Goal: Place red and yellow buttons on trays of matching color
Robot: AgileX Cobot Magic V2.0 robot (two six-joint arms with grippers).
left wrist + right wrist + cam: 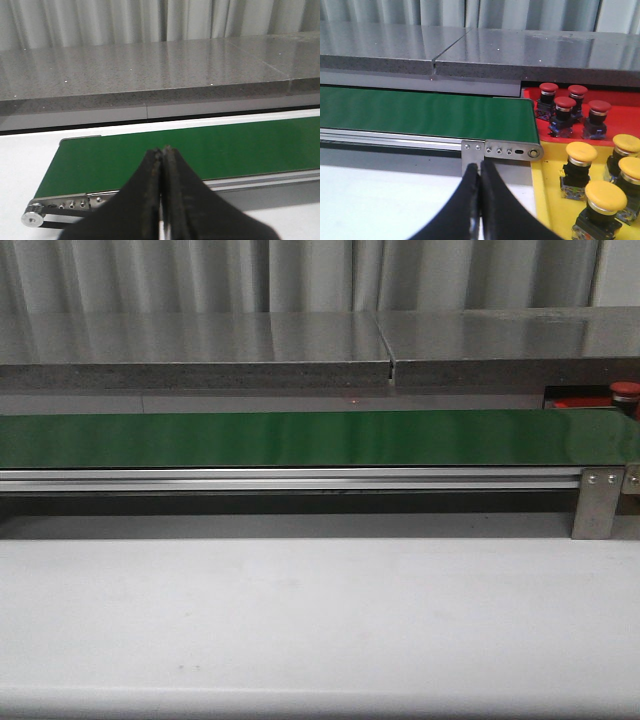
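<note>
Both end effectors (161, 165) (480, 175) closed (empty); four red buttons (565, 104), four yellow buttons (581, 152).

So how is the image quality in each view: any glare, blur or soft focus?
Front view: soft overall, with a pale sheen along the green belt and reflections on the grey counter. Left wrist view: the left tool is dark and blurred. Right wrist view: sharpest, with red buttons and yellow buttons crisp.
</note>
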